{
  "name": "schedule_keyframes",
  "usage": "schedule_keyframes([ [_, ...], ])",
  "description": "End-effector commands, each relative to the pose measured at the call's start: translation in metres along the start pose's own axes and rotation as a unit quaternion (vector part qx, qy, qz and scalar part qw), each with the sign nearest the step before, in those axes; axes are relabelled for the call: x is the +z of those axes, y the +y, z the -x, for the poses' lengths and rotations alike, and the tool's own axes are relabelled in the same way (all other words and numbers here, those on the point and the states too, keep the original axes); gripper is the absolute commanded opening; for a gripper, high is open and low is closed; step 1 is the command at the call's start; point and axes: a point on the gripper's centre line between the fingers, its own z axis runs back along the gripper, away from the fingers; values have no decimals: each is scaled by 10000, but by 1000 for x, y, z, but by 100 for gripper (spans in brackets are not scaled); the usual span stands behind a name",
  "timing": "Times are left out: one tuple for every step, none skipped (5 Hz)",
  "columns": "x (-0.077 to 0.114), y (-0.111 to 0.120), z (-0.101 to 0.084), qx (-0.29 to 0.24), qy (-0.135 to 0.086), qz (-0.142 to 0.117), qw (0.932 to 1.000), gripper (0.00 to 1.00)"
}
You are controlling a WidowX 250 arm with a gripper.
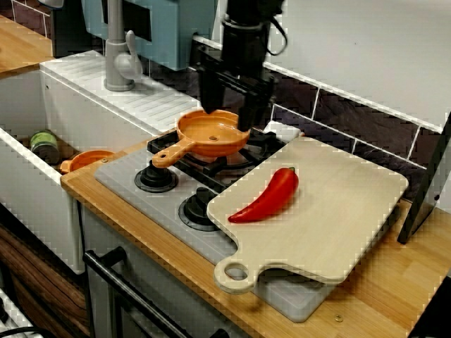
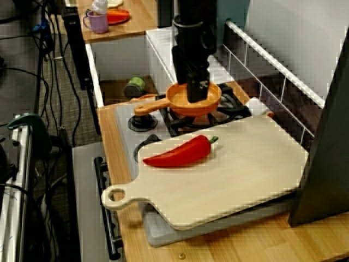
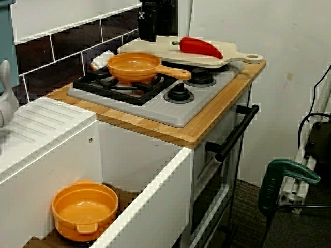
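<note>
Side view along the stove: the gripper (image 2: 197, 95) hangs low over the orange pan (image 2: 180, 101), which sits on the black grate (image 2: 234, 105) of a rear burner. In the front view the fingers (image 1: 209, 88) stand spread apart and hold nothing, one at each side of the pan's far rim. Contact cannot be confirmed. For a sound grip, centre the rim between the fingers, keep the approach vertical, and stay clear of the red pepper (image 1: 271, 196) on the cutting board (image 1: 338, 218).
</note>
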Motion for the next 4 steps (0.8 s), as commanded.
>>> schedule_keyframes([
  [14, 0, -46, 80, 240, 35, 9997, 100],
  [15, 9, -58, 18, 358, 286, 9989, 100],
  [15, 15, -64, -92, 399, 486, 9980, 100],
  [12, 20, -69, -92, 289, 561, 9980, 100],
])
